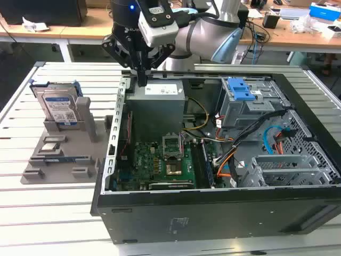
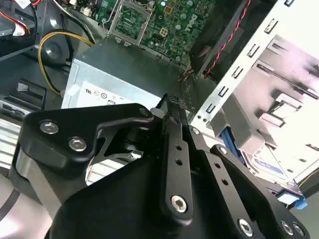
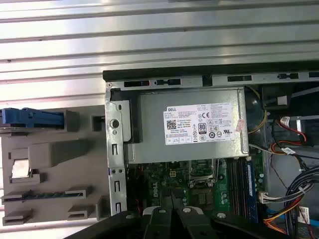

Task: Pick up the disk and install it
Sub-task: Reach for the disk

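The fingers (image 1: 142,76) are pressed narrowly together, holding nothing, above the case (image 1: 213,213) beside the grey metal power supply (image 1: 157,88). The disk (image 1: 59,108), flat, silver and blue-railed, stands on edge in a grey plastic rack (image 1: 85,128) on the slatted surface (image 1: 53,213). It is well apart from the fingers, toward the exterior view's left.

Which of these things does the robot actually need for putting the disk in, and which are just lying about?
Job:
disk, upright in the grey holder
gripper, fingers shut, empty, above the power supply
open case

Just there:
chip on the holder
motherboard
cables
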You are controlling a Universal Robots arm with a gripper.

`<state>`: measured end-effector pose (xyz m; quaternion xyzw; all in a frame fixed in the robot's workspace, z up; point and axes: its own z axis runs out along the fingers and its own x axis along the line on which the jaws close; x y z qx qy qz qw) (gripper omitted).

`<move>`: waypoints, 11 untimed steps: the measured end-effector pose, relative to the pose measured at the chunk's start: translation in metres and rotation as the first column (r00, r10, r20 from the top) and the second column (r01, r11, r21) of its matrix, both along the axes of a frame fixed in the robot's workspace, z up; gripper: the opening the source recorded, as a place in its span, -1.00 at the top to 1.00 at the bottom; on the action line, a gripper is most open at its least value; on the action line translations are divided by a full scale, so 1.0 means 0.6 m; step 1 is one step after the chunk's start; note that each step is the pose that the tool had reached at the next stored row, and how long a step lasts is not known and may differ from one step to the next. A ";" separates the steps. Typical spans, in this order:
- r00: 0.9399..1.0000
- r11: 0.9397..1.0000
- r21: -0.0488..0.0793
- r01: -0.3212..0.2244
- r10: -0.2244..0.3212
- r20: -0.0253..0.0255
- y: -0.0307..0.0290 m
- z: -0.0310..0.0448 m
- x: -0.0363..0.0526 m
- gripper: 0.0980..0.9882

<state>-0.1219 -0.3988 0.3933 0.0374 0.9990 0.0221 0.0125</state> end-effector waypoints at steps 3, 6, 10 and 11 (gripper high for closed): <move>1.000 1.000 0.000 0.000 0.000 0.000 0.0000 0.000 -0.020 0.98; 1.000 1.000 0.000 0.000 0.000 0.000 0.0000 0.000 -0.037 0.98; 1.000 1.000 0.000 0.000 0.000 0.000 0.0000 0.000 -0.061 0.98; 1.000 1.000 0.000 0.000 0.000 0.000 0.0000 0.000 -0.071 0.98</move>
